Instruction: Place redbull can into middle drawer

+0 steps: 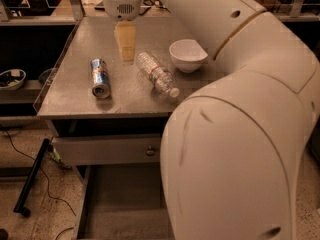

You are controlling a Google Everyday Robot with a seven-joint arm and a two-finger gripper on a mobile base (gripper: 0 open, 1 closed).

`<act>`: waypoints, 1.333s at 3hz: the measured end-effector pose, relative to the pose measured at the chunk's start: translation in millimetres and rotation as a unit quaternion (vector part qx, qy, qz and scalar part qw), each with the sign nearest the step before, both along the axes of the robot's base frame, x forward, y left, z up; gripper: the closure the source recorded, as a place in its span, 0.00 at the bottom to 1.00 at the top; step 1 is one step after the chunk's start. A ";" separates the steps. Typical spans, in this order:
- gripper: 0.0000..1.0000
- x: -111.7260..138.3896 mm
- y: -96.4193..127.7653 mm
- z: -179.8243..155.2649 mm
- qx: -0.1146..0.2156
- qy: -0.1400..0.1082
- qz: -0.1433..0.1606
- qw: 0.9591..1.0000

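The redbull can (100, 77) lies on its side on the left part of the grey cabinet top (75, 96). My gripper (125, 42) hangs over the cabinet top, behind and to the right of the can, apart from it and holding nothing. The middle drawer (122, 199) stands pulled out below the cabinet, its flat grey floor bare. My arm's large casing hides the drawer's right part.
A clear plastic water bottle (157, 74) lies on its side right of the gripper. A white bowl (187, 55) stands behind it. A closed drawer front with a round knob (150, 151) is above the open drawer. A black bar and cables (31, 183) lie on the floor at the left.
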State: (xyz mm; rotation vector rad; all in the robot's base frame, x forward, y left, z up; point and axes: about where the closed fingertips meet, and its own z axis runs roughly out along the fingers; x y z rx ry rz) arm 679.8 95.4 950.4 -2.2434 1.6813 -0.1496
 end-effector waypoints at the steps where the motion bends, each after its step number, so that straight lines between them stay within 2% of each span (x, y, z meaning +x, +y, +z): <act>1: 0.00 3.0 19.5 -8.2 0.011 0.007 0.008 1.000; 2: 0.00 -6.3 52.8 -11.3 0.025 0.042 0.017 0.999; 4: 0.00 -2.2 56.8 -25.0 0.024 0.046 0.012 0.999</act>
